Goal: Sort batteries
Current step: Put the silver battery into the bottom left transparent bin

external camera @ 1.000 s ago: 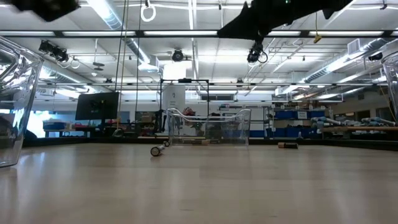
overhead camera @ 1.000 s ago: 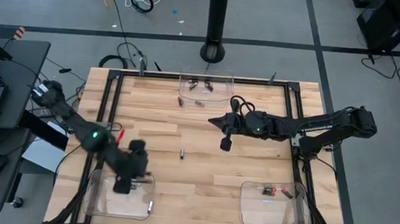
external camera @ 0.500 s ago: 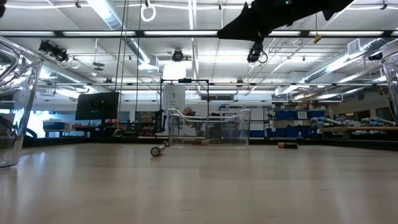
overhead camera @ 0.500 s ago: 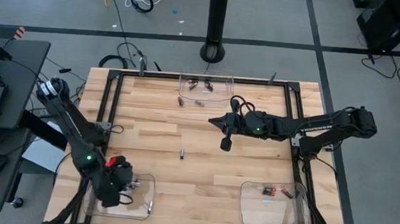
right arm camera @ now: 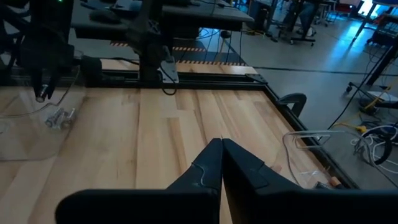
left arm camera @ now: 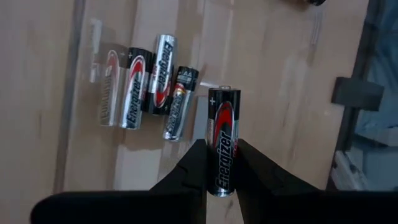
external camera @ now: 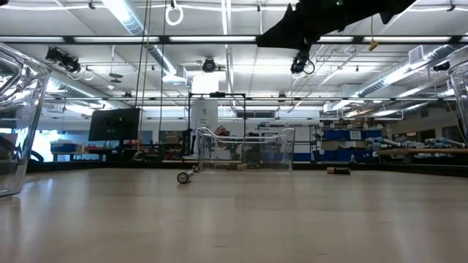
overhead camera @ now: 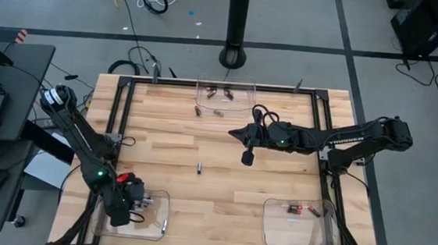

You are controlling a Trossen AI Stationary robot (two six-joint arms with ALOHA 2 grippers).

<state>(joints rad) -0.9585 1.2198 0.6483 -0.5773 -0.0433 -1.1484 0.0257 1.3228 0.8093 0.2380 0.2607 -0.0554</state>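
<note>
Table: wooden top, loose battery mid-table.
Change: left gripper now over near-left bin, from beside it.
Left pincer: clamps a battery, ready to drop.
Right gripper: closed, empty, unmoved.

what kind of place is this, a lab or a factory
Most likely a robotics lab in a large industrial hall: a framed wooden table with clear bins, rows of strip lights overhead, and shelving and workstations beyond it.
</note>
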